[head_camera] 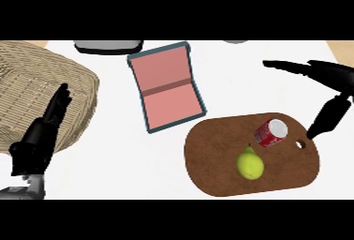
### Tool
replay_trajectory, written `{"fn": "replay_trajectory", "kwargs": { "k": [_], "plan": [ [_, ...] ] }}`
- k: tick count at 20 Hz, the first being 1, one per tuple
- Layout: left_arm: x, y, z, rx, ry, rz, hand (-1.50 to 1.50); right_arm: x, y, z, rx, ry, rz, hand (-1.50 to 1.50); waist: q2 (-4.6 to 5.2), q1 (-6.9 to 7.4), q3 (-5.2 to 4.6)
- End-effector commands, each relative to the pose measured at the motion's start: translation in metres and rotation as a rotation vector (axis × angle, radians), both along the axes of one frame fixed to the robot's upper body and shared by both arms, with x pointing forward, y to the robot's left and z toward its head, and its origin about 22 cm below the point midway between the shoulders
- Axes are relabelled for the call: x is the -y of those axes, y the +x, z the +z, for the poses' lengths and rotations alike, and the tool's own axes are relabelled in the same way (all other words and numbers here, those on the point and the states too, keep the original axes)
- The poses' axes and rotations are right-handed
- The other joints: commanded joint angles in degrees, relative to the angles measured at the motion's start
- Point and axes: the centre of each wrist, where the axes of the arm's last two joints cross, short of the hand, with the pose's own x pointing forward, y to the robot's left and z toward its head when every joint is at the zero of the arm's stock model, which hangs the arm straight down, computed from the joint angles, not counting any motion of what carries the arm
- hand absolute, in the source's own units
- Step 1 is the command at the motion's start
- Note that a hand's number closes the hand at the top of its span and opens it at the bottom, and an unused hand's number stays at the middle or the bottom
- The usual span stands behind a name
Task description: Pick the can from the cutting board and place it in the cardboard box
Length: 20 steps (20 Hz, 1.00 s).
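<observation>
The white counter (124, 164) carried all items. The largest item, a wicker basket (41, 79), sat at the far left, directly under the fingertips of the left hand (34, 140). That hand showed at the lower left edge with its fingers (61, 96) straight, together and pointing away from the robot. It was open and held nothing.

The brown cutting board (221, 178) lay below and to the left of the right hand (330, 74). The board's small handle hole (301, 144) sat just beside the tip of that hand's lowest finger (325, 117). Whether that tip touched the board could not be determined.

The cardboard box (166, 89), pink inside with a teal rim and a ridge across its middle, lay tilted between the two hands. It was well to the left of the right hand's upper fingertip (276, 63) and apart from the board.

The right hand was open. Its fingers were spread wide, one extended leftward towards the box and one extended downward towards the board. Nothing was held in it.

A grey and black object (107, 46) showed at the top edge, beyond the left fingertips.

A yellow-green fruit (250, 163) lay on the board, below and left of the downward finger.

The red can (272, 132) stood upright on the board, just left of the downward fingertip and apart from it.
</observation>
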Motion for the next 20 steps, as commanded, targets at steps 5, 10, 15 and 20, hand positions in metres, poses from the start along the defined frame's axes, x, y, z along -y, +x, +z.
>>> {"fn": "replay_trajectory", "kwargs": {
  "k": [5, 10, 15, 20],
  "plan": [
    [-0.008, -0.012, -0.041, -0.148, -0.002, 0.067, 0.0, -0.034, 0.001, -0.006, -0.133, -0.322, 0.164, -1.5, 0.39, -1.21, -0.97],
    [0.001, -0.007, -0.044, -0.138, -0.003, 0.07, 0.0, -0.043, -0.003, -0.022, -0.125, -0.373, 0.148, -1.5, 0.29, -1.98, -0.93],
    [-0.01, -0.013, -0.049, -0.151, 0.002, 0.074, 0.0, -0.047, -0.002, -0.033, -0.11, -0.392, 0.108, -1.5, 0.33, -1.88, -0.94],
    [-0.007, -0.02, -0.041, -0.132, -0.009, 0.085, 0.0, -0.042, -0.01, -0.047, -0.109, -0.446, 0.084, -1.5, 0.18, -1.74, -0.9]
  ]
}}
